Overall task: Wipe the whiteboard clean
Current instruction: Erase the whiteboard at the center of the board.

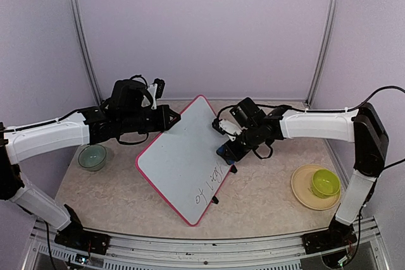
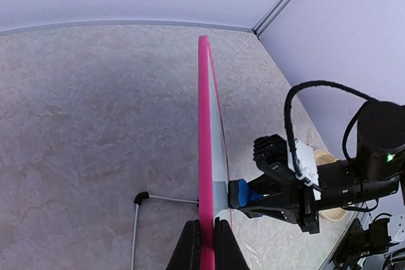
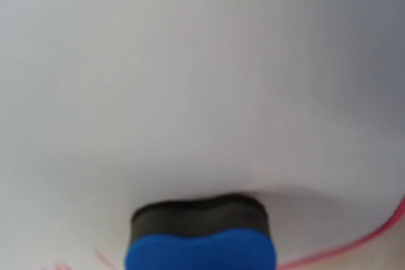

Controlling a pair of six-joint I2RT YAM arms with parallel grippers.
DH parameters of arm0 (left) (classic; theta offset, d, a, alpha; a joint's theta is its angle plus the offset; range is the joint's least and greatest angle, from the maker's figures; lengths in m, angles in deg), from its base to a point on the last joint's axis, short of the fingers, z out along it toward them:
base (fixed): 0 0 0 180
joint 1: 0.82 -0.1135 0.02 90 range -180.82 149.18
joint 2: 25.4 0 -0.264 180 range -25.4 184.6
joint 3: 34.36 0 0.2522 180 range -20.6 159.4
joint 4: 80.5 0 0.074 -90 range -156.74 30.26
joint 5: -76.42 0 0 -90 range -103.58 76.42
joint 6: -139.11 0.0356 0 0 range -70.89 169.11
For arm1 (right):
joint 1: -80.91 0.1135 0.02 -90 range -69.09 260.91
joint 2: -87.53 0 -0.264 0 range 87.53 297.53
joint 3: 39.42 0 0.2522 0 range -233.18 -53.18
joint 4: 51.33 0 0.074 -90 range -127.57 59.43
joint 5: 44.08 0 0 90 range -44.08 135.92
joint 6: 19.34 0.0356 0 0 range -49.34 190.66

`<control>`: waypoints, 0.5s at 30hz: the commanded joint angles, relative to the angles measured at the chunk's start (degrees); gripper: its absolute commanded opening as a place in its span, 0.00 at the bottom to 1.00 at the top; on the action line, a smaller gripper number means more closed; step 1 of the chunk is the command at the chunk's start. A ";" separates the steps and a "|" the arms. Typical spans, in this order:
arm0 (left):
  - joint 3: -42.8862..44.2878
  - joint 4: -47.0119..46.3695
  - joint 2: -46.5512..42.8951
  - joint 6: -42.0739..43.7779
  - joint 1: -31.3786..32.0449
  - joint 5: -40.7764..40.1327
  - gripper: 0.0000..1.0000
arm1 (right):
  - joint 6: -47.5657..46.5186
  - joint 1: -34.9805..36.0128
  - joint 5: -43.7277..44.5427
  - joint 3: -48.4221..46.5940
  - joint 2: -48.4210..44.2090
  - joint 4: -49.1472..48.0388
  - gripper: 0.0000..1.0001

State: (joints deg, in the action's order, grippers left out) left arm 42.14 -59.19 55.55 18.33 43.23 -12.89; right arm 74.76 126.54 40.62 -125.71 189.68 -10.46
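Pinching the pink rim, the left jaws are clenched on the board (image 1: 180,156) at its far-left edge, steadying it at a tilt in the middle of the table (image 1: 266,210), between the arms. The right jaws are clamped on a blue eraser (image 2: 243,194), its black felt set against the white face near the right-hand edge. Dark writing (image 1: 212,186) sits lower down toward the near corner, not yet wiped, so I'd call this job partway done. To make the stroke count, hold the felt square to the face and press no harder than the left grip can resist. Then sweep down through those letters in overlapping passes, minding the small black feet (image 1: 215,200). Off left, a greenish glass bowl (image 1: 92,156) shows nothing inside. Far right, a yellow plate (image 1: 302,193) carries a green bowl (image 1: 324,183) that looks empty from here.
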 commanded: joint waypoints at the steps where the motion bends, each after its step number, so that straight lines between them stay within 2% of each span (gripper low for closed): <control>1: -0.75 5.45 0.32 0.83 1.56 2.19 0.00 | 0.80 -0.29 2.19 -3.60 1.38 -1.03 0.00; 10: -1.14 5.10 0.07 1.15 1.56 2.47 0.00 | 1.26 -0.41 -3.17 2.07 4.66 -0.65 0.00; 15: -1.15 5.19 -0.15 1.30 1.48 2.35 0.00 | 1.38 -0.37 -1.49 5.66 4.32 0.39 0.00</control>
State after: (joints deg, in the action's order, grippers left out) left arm 42.12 -58.86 55.55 18.33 43.32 -13.85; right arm 75.65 125.73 39.86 -123.20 191.10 -11.22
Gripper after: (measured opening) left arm 0.060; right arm 0.218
